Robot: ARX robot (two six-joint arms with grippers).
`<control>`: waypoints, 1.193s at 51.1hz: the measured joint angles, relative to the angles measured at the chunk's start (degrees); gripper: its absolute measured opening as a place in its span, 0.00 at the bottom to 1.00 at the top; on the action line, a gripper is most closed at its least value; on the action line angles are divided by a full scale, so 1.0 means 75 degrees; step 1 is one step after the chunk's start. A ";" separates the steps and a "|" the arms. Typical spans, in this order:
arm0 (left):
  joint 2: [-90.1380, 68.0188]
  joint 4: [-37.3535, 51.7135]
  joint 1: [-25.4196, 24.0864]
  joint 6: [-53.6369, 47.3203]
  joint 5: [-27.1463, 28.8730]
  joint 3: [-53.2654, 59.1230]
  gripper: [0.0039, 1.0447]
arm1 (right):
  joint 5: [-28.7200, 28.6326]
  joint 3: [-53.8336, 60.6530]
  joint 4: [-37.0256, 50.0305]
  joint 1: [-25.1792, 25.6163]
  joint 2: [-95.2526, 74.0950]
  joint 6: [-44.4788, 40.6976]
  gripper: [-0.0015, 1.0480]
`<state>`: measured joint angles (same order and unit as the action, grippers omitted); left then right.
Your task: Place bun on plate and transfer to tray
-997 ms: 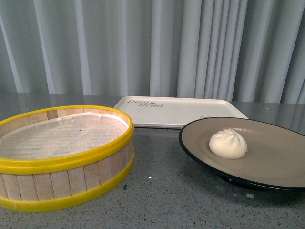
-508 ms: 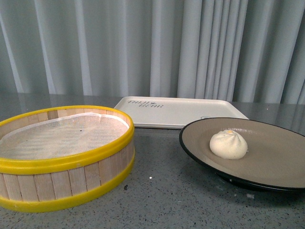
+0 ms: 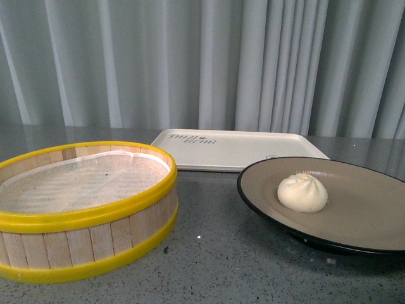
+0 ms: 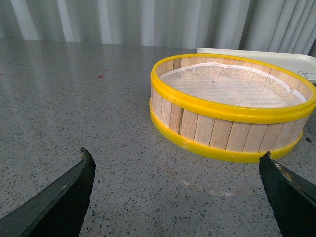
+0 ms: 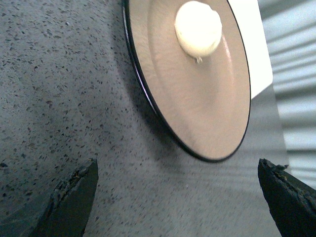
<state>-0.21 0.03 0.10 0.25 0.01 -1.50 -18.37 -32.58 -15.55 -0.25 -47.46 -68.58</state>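
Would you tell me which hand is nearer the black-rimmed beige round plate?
Right. The right hand sits just short of the plate; the left hand is short of the yellow-rimmed wooden steamer basket.

- Bun [image 3: 302, 193]: cream-white, with a yellowish spot on the pleated top.
- Plate [image 3: 370, 212]: matte beige-brown inside, black rim.
- Tray [image 3: 253, 149]: cream-white, faint grey lettering.
- Basket [image 3: 82, 237]: pale wood slats, yellow bands top and bottom.
- Liner [image 3: 76, 180]: white mesh.
- Table [image 3: 228, 266]: grey, finely speckled.
- Curtain [image 3: 190, 63]: pale grey, vertical folds.
- My left gripper [image 4: 176, 153] and right gripper [image 5: 177, 161]: I record black fingers.
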 joint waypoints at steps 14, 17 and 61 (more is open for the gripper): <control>0.0000 0.0000 0.0000 0.0000 0.0000 0.0000 0.94 | -0.0545 -0.1064 0.0379 -0.0493 -0.2299 -0.2305 0.92; 0.0000 0.0000 0.0000 0.0000 0.0000 0.0000 0.94 | -0.0557 -0.1323 0.0420 -0.0595 -0.2643 -0.2433 0.92; 0.0000 0.0000 0.0000 0.0000 0.0000 0.0000 0.94 | -0.0761 -0.1851 0.0574 -0.0816 -0.3815 -0.2760 0.05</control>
<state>-0.21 0.03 0.10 0.25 0.01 -1.50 -24.08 -46.46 -11.25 -6.37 -76.07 -89.27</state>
